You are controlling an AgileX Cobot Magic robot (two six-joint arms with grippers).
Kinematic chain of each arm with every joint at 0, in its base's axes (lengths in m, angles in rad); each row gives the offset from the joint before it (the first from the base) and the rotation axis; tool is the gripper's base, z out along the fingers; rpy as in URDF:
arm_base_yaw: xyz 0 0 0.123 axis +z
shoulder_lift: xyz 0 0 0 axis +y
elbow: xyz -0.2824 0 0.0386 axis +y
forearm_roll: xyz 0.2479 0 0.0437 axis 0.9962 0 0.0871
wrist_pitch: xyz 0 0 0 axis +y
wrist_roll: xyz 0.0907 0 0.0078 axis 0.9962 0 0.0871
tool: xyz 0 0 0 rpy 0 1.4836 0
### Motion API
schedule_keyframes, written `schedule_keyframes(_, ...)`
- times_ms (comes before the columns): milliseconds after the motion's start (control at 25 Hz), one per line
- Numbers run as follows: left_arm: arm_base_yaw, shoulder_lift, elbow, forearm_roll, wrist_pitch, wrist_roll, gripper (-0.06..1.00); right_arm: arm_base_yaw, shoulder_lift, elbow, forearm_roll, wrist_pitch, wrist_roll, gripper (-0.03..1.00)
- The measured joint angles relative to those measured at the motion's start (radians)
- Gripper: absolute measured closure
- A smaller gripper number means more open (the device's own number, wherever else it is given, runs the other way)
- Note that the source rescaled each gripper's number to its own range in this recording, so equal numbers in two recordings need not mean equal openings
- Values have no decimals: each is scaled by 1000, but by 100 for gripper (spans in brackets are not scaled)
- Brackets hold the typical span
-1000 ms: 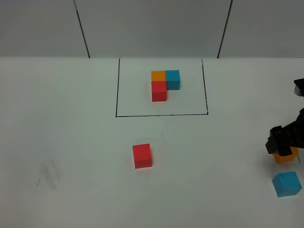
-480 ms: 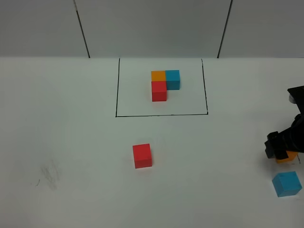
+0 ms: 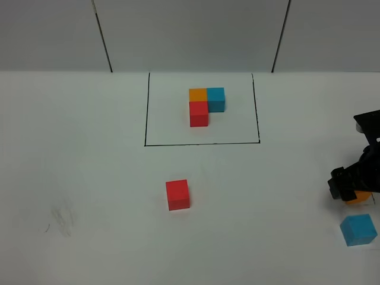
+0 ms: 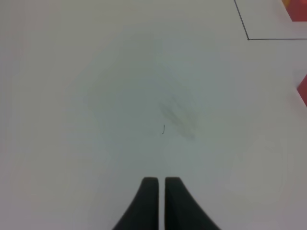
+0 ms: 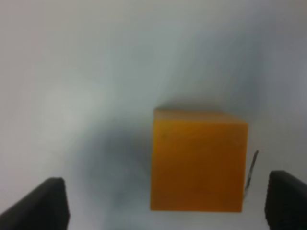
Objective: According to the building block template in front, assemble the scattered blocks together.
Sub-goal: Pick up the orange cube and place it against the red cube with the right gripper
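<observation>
The building block template [image 3: 205,105], an L of orange, blue and red cubes, sits inside a black drawn rectangle at the back. Of the scattered blocks, the red cube [image 3: 177,195] lies alone at centre front. At the far right the orange cube [image 3: 358,198] is mostly covered by my right gripper [image 3: 347,184], and the blue cube [image 3: 358,230] lies just in front of it. In the right wrist view the orange cube [image 5: 198,160] stands between the open fingers [image 5: 48,203], nearer one side and untouched. My left gripper [image 4: 160,182] is shut on nothing above bare table.
The white table [image 3: 89,178] carries a faint grey smudge [image 3: 61,218] at the front left, which the left wrist view shows as a smudge [image 4: 178,115]. A red cube corner [image 4: 303,88] shows at that view's edge. A grey panelled wall [image 3: 190,32] stands behind.
My right gripper has come down and a little toward the front over the orange cube, hiding more of it. No cube has moved, and the left gripper is as before.
</observation>
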Motion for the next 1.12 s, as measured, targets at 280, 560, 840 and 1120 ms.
schedule_keyframes(280, 0, 0, 0, 0, 0, 0, 94, 0, 9, 0, -75, -23, 62, 2)
schedule_keyframes(560, 0, 0, 0, 0, 0, 0, 94, 0, 55, 0, -91, -33, 75, 2)
schedule_keyframes(840, 0, 0, 0, 0, 0, -1, 94, 0, 72, 0, -91, -58, 75, 2)
schedule_keyframes(1120, 0, 0, 0, 0, 0, -1, 94, 0, 87, 0, -91, -80, 75, 7)
